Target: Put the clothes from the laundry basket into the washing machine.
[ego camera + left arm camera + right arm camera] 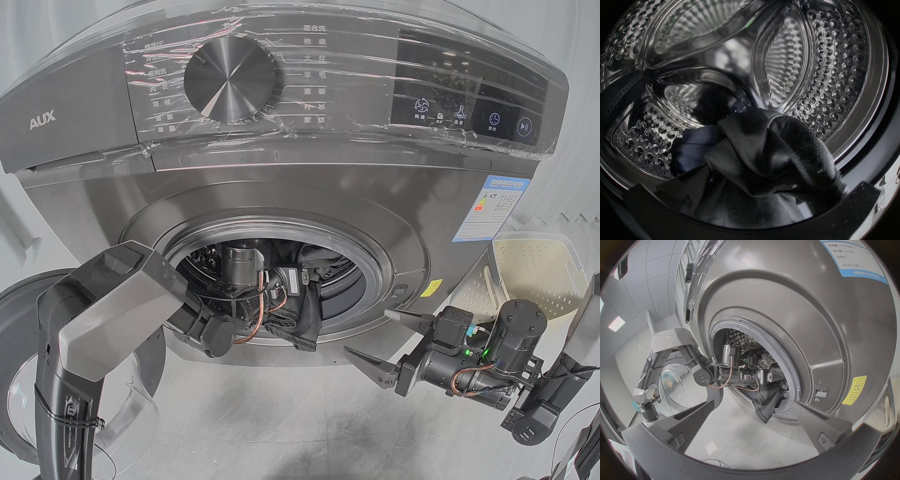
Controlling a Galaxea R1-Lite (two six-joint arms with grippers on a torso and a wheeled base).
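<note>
Nearly done by the look of it: dark clothes [762,156] bunched just ahead of left gripper [300,278] inside washer drum [843,62], one flap trailing over rim, grip impossible to tell; right gripper [369,334] spread and empty, bare-looking basket [537,275] just behind it.

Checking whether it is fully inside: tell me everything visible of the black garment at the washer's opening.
The black garment is dark, finely woven cloth, bunched and creased. Part lies in the steel drum beside a dark blue piece; one fold hangs out over the opening's lower rim, right beside the left arm's wrist. It is not fully inside.
</note>
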